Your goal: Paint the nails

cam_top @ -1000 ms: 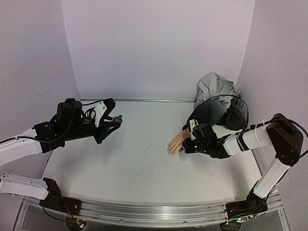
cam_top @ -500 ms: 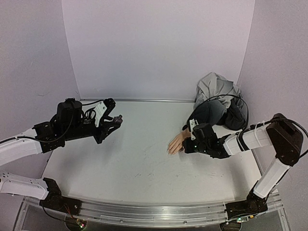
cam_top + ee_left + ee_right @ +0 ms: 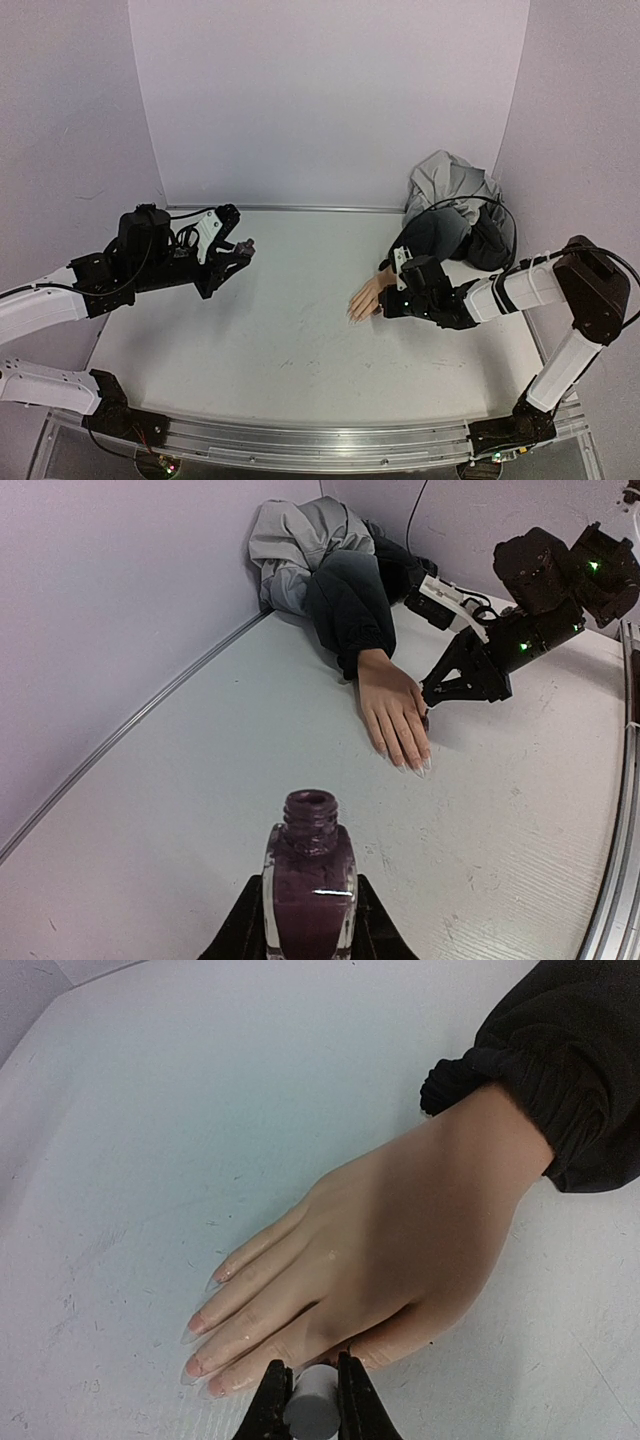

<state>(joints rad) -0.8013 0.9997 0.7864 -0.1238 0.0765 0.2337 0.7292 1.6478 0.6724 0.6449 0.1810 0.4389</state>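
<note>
The nails [image 3: 192, 1326] are long, pointed and pale, almost see-through, with no dark colour on any of the four that show; the thumb's is hidden. They tip the fingers of a peach mannequin hand [image 3: 390, 1250] that lies palm down and flat on the white bench [image 3: 280, 330], right of its middle, fingers pointing away from a dark sleeve [image 3: 560, 1080] that runs back to a crumpled grey jacket [image 3: 450, 180] in the far right corner. The right hand [image 3: 306, 1400] sits just beside the thumb edge, low over the bench, pinched narrow on a small pale round cap [image 3: 310, 1410]; whatever brush hangs beneath it cannot be seen from the wrist. Painting looks barely begun. To do it well, the cap should travel out toward the fingertips, come down on one nail near its base and draw lightly toward the point, since the mannequin hand seems loose and a firm push could slide it. Well apart, across the bench, the left hand [image 3: 308, 925] clamps an open bottle [image 3: 308, 880] of dark maroon polish upright, ready for a dip
</note>
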